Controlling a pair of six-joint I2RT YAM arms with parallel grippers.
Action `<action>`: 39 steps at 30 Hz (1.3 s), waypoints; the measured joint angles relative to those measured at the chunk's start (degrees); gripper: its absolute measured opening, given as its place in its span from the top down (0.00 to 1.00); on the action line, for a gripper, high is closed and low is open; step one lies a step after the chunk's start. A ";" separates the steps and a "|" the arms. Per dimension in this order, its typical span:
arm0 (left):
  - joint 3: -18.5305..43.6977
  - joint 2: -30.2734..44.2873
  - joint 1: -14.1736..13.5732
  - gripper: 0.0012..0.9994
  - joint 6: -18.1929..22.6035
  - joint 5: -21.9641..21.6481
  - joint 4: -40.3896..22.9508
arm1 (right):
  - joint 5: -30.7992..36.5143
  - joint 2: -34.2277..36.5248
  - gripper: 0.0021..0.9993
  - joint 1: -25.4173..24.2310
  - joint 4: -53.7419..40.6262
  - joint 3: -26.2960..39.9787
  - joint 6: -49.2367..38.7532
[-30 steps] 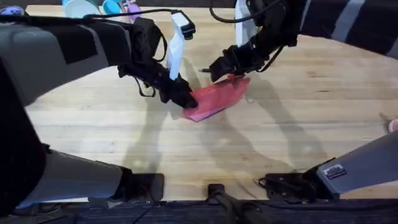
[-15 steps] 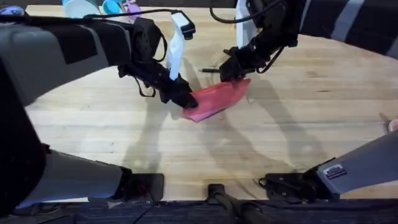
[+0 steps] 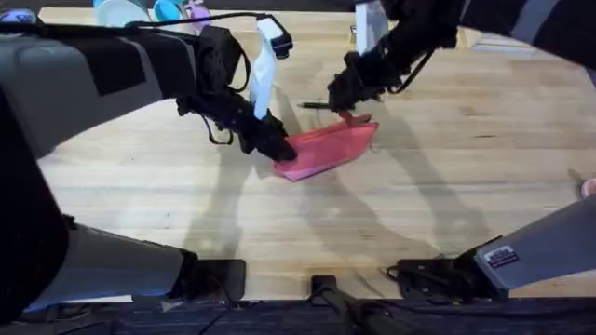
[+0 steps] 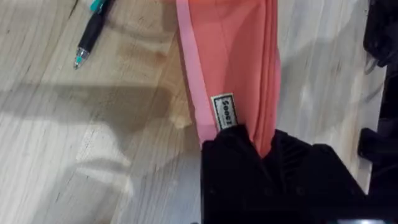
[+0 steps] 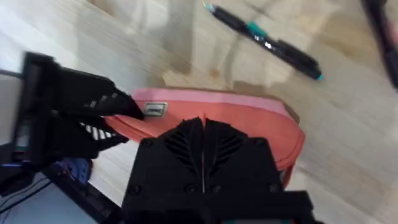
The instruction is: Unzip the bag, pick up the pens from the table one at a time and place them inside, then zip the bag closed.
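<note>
Wood planks of the worktop run wide and bare on my right side, so I have lots of room there. My left tool is clamped on the near end of the bag, right by its little label. It pins that end down so the bag cannot slide. My right tool hangs just over the far end of the bag. Its fingers look pressed together, and I think they may be pinching the small pull, but I cannot see the pull itself.

I think the step now is opening the zip. To do it well I should keep the left tool tight and low, and draw the right tool straight along the top of the bag, not up. If I lift, the bag will fold.

One pen lies on the wood just behind the bag, near my right tool. I must not knock it. Cups sit at the far left edge, well away.
</note>
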 joint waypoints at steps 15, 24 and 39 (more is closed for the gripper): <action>0.02 -0.02 0.00 0.96 -0.01 -0.02 0.04 | -0.44 0.00 0.97 0.04 -2.35 2.23 -0.02; 0.00 -0.01 0.00 0.96 -0.02 -0.04 0.20 | -7.09 0.00 0.97 0.11 -2.35 2.23 0.02; 0.00 0.00 0.17 0.96 -0.02 -0.13 0.31 | -12.35 0.77 0.97 4.64 0.34 2.23 0.99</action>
